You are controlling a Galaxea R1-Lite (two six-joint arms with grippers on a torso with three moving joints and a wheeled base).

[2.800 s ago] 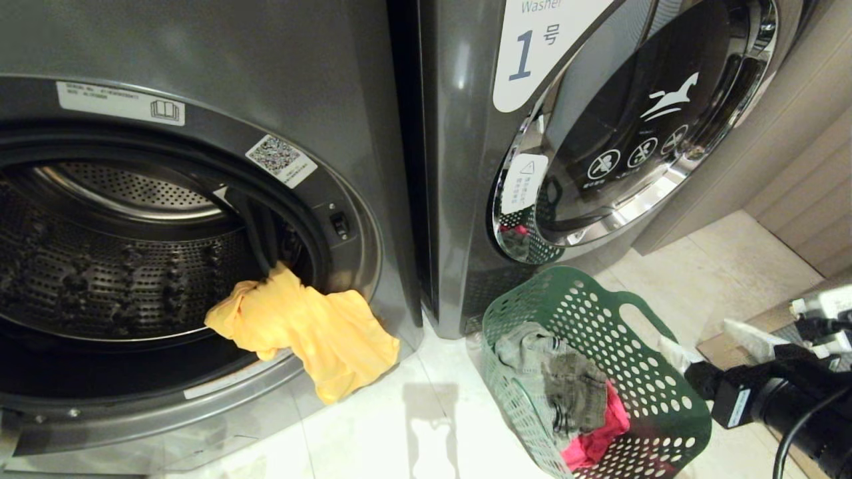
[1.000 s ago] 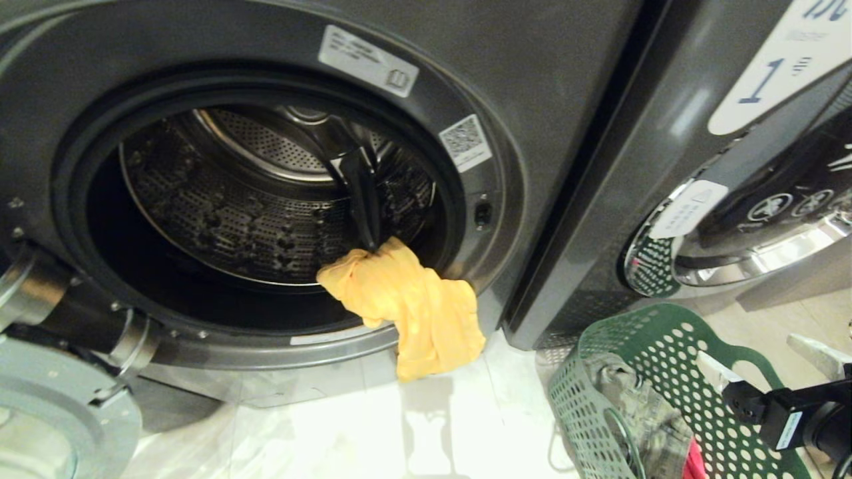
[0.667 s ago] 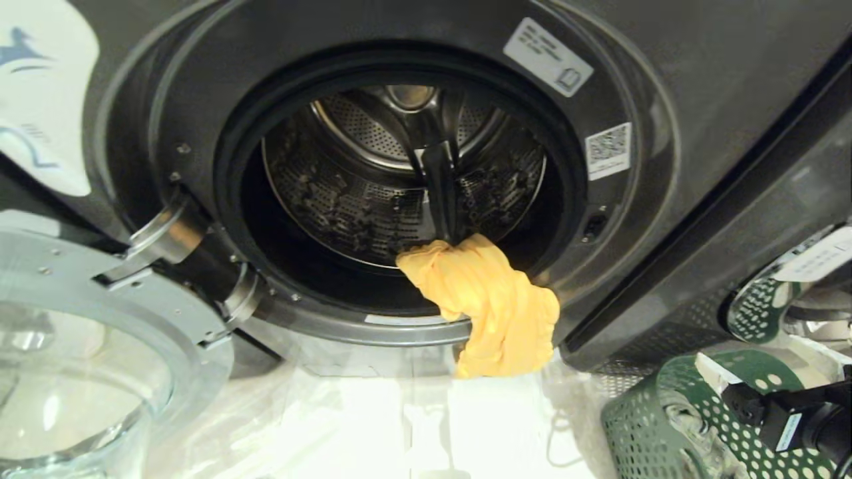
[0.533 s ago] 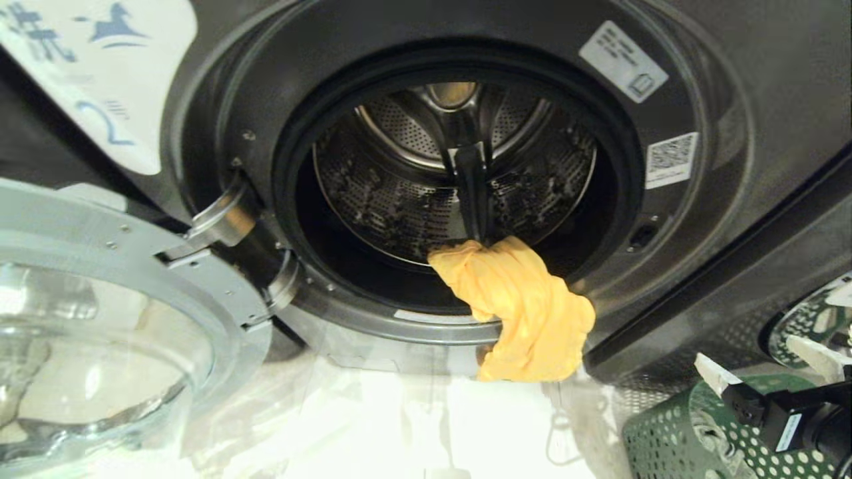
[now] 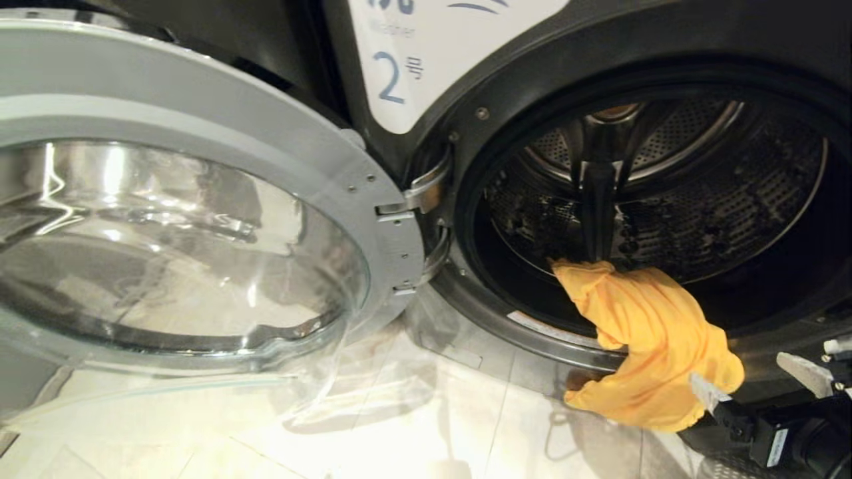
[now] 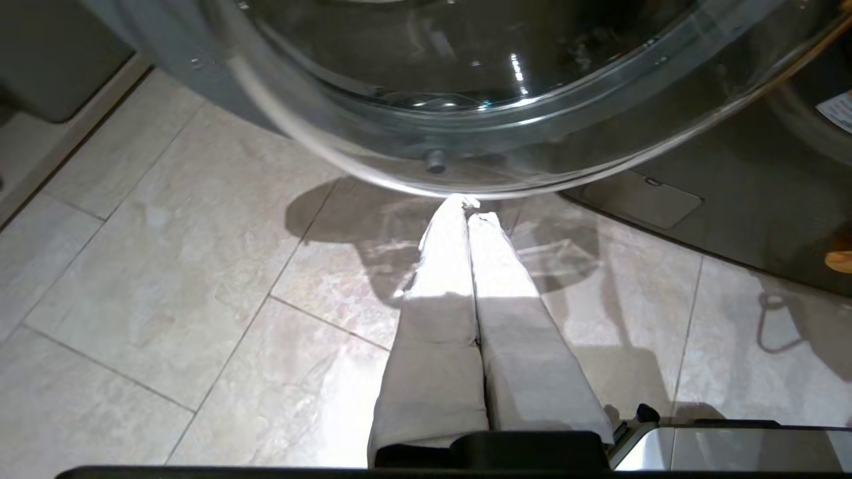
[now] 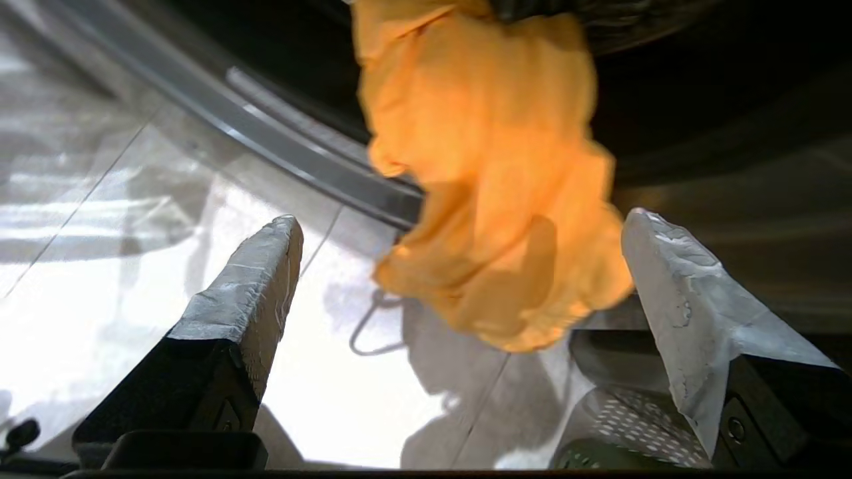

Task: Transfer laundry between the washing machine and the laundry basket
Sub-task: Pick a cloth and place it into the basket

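Note:
The washing machine point(image 5: 399, 73) marked "2" stands with its round glass door point(image 5: 200, 233) swung wide open. An orange-yellow piece of laundry point(image 5: 645, 339) hangs out of the drum over the lower rim. My right gripper point(image 5: 755, 384) is low at the right, just in front of that cloth, open. In the right wrist view the laundry point(image 7: 492, 179) hangs ahead of and between the spread fingertips of the right gripper point(image 7: 462, 223), ungripped. My left gripper point(image 6: 466, 209) is shut and empty above the floor, just under the door glass. A corner of the laundry basket point(image 7: 632, 426) shows below the right fingers.
The open door point(image 6: 466, 100) fills the left half of the head view and overhangs the pale tiled floor point(image 5: 399, 412). The dark perforated drum point(image 5: 699, 199) looks otherwise empty. A thin loop-shaped shadow point(image 7: 373, 326) lies on the tiles below the cloth.
The whole head view has swung: the washer opening slid right, the door and the "2" label came in, the "1" washer and basket left. The right gripper stays open, now beside the cloth.

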